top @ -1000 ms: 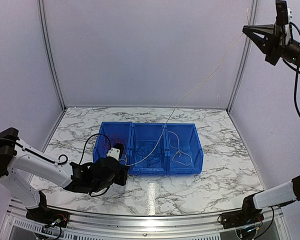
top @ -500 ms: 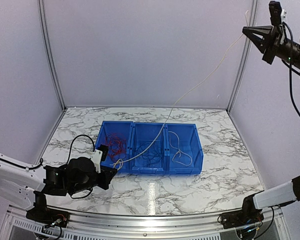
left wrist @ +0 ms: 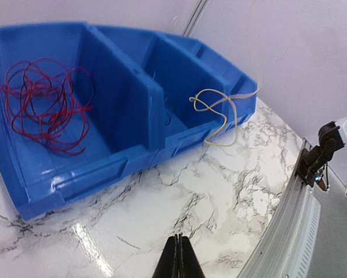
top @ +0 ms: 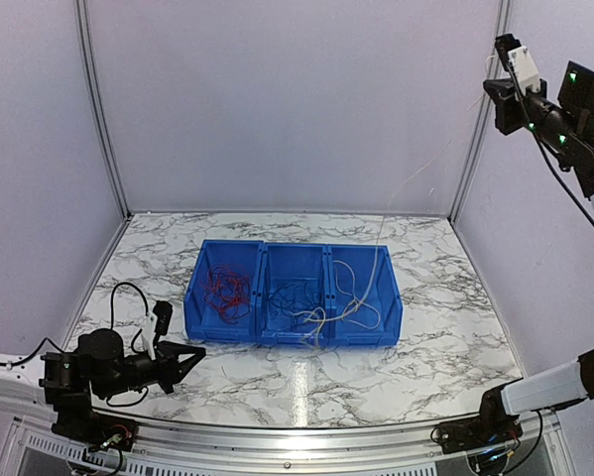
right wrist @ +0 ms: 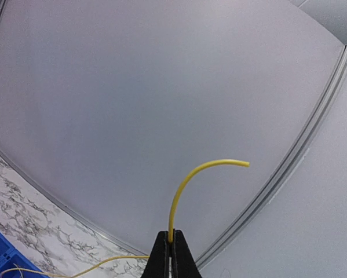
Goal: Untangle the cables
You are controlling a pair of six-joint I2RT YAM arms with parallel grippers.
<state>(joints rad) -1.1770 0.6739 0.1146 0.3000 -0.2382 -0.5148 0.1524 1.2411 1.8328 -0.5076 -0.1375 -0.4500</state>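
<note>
Right gripper (right wrist: pixel 171 238) pinching thin curved yellow cable (right wrist: pixel 202 166), left gripper (left wrist: pixel 178 240) closed empty, glossy blue bin (left wrist: pixel 92 174)

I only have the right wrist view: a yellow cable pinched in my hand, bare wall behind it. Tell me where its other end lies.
Observer: The yellow cable runs down from the right hand to the blue bins. Its lower end loops over their front rim, near the divider between the middle and right bins.
Operator: Report the left hand.
Observer: The left hand is shut on nothing, low over the marble table in front of the bins.
Operator: Say what the left bin holds.
Observer: A loose tangle of red cables.
</note>
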